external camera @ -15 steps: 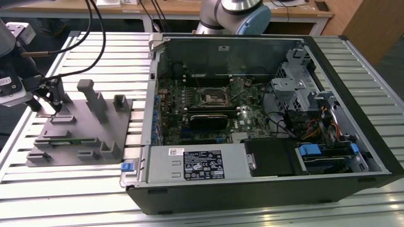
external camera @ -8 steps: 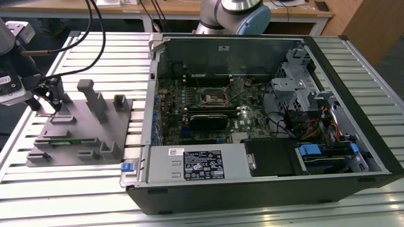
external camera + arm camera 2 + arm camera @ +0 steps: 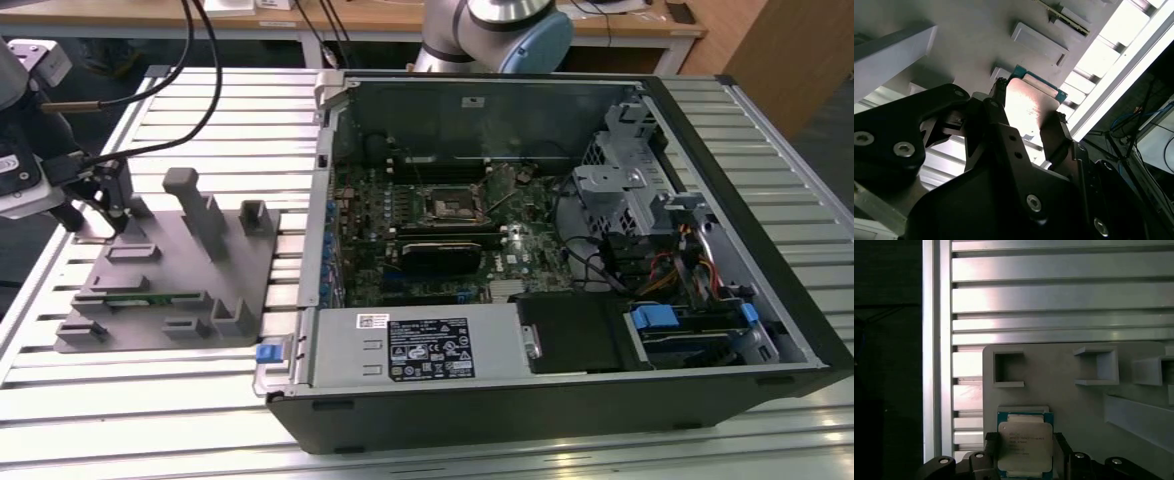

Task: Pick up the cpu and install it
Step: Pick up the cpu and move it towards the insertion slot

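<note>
The cpu (image 3: 1025,446) is a small flat square; its pale silvery metal top sits on a green board whose rim shows along the edges; in the second wrist view the top glares bright (image 3: 1029,107); it lies top up over the grey fixture (image 3: 1069,405), pinched on two opposite edges by the claw (image 3: 1026,441).

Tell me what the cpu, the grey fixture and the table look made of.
By looks: the cpu, silvery metal lid that glares, green board rim; the grey fixture, matte, no glare, probably plastic; the table, shiny ribbed slats, likely aluminium.
</note>
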`<control>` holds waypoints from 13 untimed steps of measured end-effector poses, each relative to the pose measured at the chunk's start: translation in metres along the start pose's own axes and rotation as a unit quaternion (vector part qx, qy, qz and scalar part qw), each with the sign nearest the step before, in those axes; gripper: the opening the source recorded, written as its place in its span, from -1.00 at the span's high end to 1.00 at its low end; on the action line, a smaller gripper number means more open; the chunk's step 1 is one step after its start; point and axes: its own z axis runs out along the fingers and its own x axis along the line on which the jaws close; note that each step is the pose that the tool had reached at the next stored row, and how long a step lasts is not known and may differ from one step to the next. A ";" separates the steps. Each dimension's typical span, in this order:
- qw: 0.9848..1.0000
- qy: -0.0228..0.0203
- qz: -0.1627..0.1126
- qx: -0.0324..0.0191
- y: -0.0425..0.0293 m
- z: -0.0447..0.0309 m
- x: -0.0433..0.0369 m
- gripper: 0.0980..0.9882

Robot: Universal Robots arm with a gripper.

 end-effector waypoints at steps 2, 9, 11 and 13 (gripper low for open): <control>1.000 0.000 0.000 0.000 0.0003 -0.0010 0.0000 0.04; 1.000 0.000 0.000 0.000 0.0011 -0.0033 0.0001 0.04; 1.000 0.000 0.000 0.000 0.0015 -0.0042 0.0002 0.04; 1.000 0.000 0.000 0.000 0.0017 -0.0057 0.0002 0.04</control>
